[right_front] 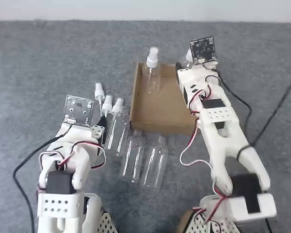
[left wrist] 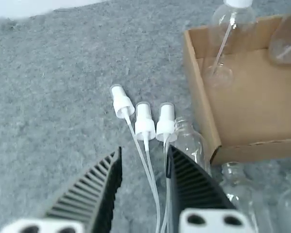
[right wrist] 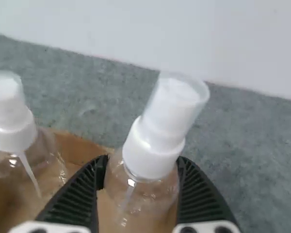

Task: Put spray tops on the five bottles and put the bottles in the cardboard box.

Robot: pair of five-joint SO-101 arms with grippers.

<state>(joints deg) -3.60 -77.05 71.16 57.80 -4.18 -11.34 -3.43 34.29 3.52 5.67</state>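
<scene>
My right gripper (right wrist: 140, 164) is shut on a clear bottle (right wrist: 148, 160) with a white spray top, held upright over the far right side of the cardboard box (right_front: 160, 114). A second capped bottle (right_front: 153, 73) stands in the box's far end. Three loose spray tops (left wrist: 144, 119) lie on the carpet left of the box. My left gripper (left wrist: 143, 167) hovers open just in front of them, its fingers either side of their tubes. An uncapped bottle (left wrist: 189, 141) lies beside the right finger. Two more uncapped bottles (right_front: 144, 158) lie in front of the box.
Grey carpet (right_front: 48, 58) covers the table, with free room to the left and at the back. The box's near wall (left wrist: 257, 150) stands between the loose bottles and the box floor. Cables (right_front: 262, 126) trail along the right arm.
</scene>
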